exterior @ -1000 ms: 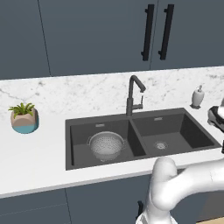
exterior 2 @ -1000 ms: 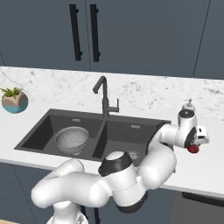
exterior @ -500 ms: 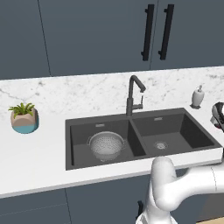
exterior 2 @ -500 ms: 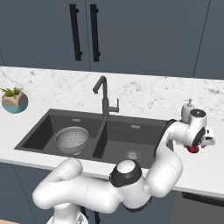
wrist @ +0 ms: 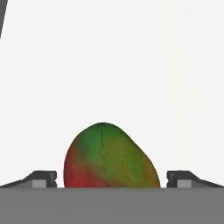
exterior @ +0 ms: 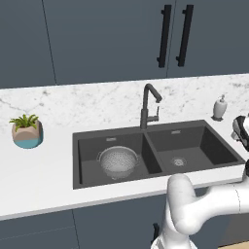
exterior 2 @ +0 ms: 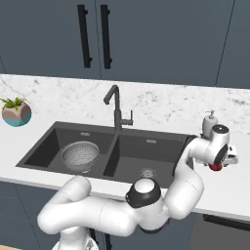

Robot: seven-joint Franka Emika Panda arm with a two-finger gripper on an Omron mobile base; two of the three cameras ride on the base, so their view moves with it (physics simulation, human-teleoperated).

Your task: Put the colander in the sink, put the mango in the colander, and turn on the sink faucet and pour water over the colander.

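Reddish-green mango point(wrist: 110, 156) lies on the counter right of the sink point(exterior 2: 44, 141), framed by the spread, empty gripper point(wrist: 111, 178); an off-centre squeeze could roll it away.

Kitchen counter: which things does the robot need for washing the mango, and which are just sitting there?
Needed: the colander in the sink, the mango between the open gripper fingers, the sink faucet.

Just sitting there: the potted plant, the soap dispenser, the cabinet handles.
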